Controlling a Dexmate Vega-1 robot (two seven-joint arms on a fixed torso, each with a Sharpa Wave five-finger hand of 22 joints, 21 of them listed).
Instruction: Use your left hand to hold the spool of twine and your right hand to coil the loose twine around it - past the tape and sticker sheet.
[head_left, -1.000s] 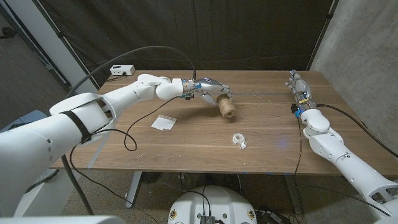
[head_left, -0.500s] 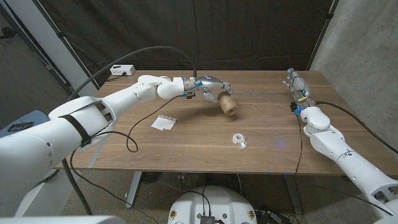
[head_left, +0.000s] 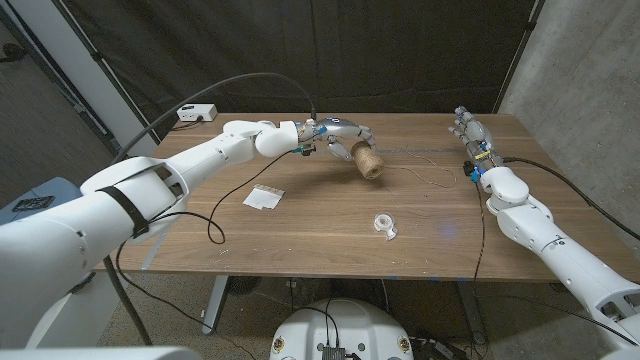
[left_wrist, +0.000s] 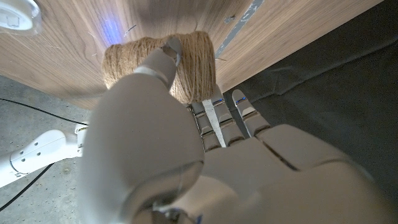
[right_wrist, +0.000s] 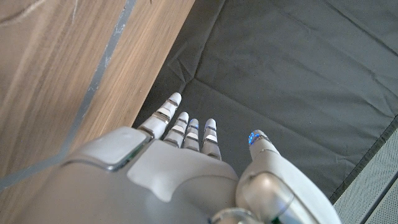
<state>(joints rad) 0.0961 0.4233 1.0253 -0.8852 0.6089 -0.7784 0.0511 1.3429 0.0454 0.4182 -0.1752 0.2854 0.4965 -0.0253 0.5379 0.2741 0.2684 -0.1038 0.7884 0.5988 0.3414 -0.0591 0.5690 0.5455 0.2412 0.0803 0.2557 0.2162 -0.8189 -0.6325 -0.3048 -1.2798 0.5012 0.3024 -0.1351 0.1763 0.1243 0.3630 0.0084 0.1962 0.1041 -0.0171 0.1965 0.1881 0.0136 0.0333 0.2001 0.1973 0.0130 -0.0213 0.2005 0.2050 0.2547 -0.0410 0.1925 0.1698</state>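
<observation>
- Brown, rough-wound spool of twine (head_left: 367, 161) sits in the left hand (head_left: 338, 137), fingers clasped on it, above the worktop (head_left: 300, 225) near its far edge.
- Loose twine (head_left: 432, 172) trails thin and limp toward the right edge; likely light, best pinched near its end.
- Right hand (head_left: 468, 128) waits, fingers spread, holding nothing.

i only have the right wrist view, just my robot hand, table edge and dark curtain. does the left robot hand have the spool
Observer: Yes, the left robot hand holds the spool of twine at the far side of the table.
Operator: where's the loose twine
Observer: It trails on the wood from the spool toward your right robot hand, as the loose twine.
Operator: anything nearer me
Observer: A tape roll and a sticker sheet lie nearer the front edge.
</observation>
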